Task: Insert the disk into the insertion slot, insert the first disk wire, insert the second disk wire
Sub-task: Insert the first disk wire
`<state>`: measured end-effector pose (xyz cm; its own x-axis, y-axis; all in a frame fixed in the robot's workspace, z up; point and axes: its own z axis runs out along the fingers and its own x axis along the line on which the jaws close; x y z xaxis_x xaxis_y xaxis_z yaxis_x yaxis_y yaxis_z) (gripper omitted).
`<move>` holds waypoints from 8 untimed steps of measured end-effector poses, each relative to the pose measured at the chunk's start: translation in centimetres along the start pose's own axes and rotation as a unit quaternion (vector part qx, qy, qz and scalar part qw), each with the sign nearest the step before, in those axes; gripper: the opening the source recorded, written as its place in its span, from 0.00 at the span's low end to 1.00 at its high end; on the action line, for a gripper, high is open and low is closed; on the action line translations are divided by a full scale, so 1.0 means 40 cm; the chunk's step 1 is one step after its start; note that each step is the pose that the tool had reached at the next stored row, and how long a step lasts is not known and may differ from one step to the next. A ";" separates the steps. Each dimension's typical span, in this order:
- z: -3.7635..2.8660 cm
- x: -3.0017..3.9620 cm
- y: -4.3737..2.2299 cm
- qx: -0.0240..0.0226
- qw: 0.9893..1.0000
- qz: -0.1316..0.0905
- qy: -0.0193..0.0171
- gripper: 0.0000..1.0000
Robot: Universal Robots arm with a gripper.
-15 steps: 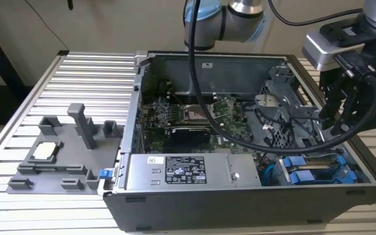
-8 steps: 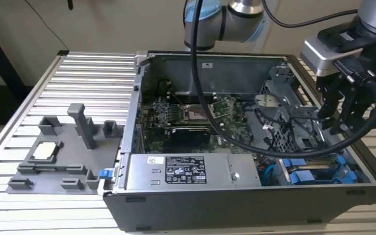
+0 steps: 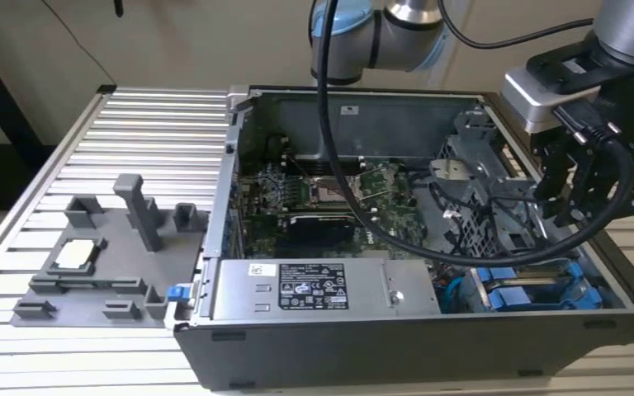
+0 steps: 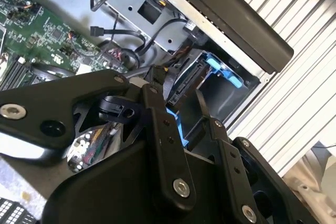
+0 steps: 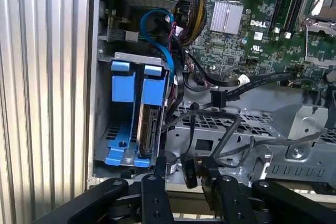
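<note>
Exterior view: high, angled down over the bench [image 3: 130,132] into the open PC case [image 3: 405,340]. Both wrist views: close behind the gripper [image 5: 184,176], sharing the insertion slot [image 5: 131,56] in the case's corner.

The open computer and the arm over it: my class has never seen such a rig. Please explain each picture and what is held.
A robot arm ends in a two-fingered gripper. The exterior view looks on from off the arm: an open PC case lies on a slatted table, beside a grey parts tray. Both wrist views ride on the arm and look past the gripper into the case. The disk already stands in the insertion slot. The gripper hangs open near it, gripping nothing that I can see.
</note>
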<state>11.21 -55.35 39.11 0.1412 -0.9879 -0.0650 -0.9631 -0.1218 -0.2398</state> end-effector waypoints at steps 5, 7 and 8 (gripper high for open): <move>0.000 0.000 0.000 0.000 1.000 0.000 0.000 0.40; 0.000 -0.001 0.000 0.001 1.000 0.000 0.000 0.40; 0.000 -0.001 0.000 0.002 1.000 0.000 0.001 0.40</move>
<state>11.20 -55.32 39.10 0.1413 -0.9879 -0.0638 -0.9623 -0.1219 -0.2431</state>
